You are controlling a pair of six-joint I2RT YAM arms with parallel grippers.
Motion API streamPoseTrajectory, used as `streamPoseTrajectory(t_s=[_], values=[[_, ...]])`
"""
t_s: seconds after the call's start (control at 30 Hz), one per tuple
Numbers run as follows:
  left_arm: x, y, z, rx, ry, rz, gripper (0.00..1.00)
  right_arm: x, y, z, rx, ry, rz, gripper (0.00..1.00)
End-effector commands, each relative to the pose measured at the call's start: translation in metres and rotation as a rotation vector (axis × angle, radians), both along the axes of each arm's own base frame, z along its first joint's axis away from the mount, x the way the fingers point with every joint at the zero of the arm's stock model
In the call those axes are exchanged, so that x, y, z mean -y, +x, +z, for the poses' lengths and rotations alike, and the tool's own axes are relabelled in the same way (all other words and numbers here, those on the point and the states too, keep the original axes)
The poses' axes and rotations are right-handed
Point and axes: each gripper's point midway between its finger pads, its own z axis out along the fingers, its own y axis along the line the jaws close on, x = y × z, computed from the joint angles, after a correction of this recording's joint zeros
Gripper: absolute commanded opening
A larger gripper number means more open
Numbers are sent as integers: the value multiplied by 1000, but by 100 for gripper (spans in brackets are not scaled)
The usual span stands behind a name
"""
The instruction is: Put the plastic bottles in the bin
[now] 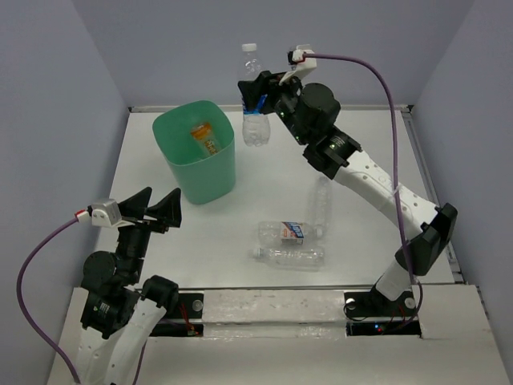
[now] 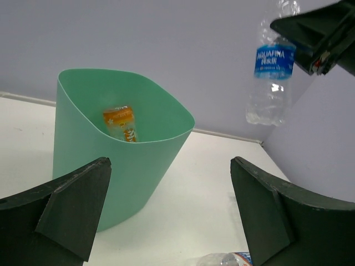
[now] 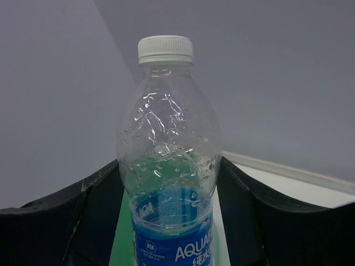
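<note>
My right gripper point(image 1: 258, 95) is shut on a clear, blue-labelled plastic bottle point(image 1: 256, 128), held upright in the air just right of the bin point(image 1: 204, 172). In the right wrist view both fingers point(image 3: 105, 205) press the bottle point(image 3: 169, 138) at its middle, and its white cap is on top. The mint-green bin point(image 2: 83, 177) holds an orange bottle point(image 1: 205, 138) point(image 2: 123, 124). Three more bottles lie on the table: a clear one point(image 1: 320, 204), a blue-and-orange-labelled one point(image 1: 284, 232) and another clear one point(image 1: 290, 257). My left gripper point(image 1: 149, 210) point(image 2: 169, 172) is open and empty, near the bin's front left.
White table with a raised rim at the back and right point(image 1: 409, 120). Grey walls enclose the sides. From the left wrist, the held bottle point(image 2: 270, 72) hangs at upper right under the right gripper's fingers point(image 2: 316, 27), and a lying bottle point(image 2: 224, 259) peeks in at the bottom.
</note>
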Motion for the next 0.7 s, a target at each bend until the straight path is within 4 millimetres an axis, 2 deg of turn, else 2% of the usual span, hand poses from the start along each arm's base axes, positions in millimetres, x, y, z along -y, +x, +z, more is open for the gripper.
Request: streamPoseTrajectory(t_s=[0.0,0.07,0.1,0.17,0.23,0.27,0.3,0.33,0.37,0.4,0.47,0.57,0.67], values=[[-4,-5,15,46,-26,10,99,-52,-6,69,255,151,107,59],[-4,-5,15,46,-26,12,99,-72,-3,77,286,165,149,59],[-5,-4,14,44,-23,14,99,-85,7,82,305,175,152,59],[-3,-4,15,45,-23,8,99,-100,14,83,324,178,181,59],[-4,-5,15,47,-22,10,99,-121,27,75,319,168,206,59],[-4,-5,15,49,-23,7,99,-132,23,72,318,162,241,59],[-4,-6,16,51,-26,8,99,-143,29,59,306,144,254,61],[-5,-6,16,51,-26,11,99,-150,27,52,297,135,264,61],[-5,-6,16,53,-28,11,99,-154,30,44,290,120,265,72],[-5,-6,15,51,-25,11,99,-155,32,37,283,109,263,77],[-6,-7,16,54,-29,13,99,-159,33,23,266,86,270,82],[-6,-7,17,57,-33,16,99,-159,28,13,247,65,295,86],[-7,-6,16,52,-31,21,99,-151,22,15,251,67,293,87]])
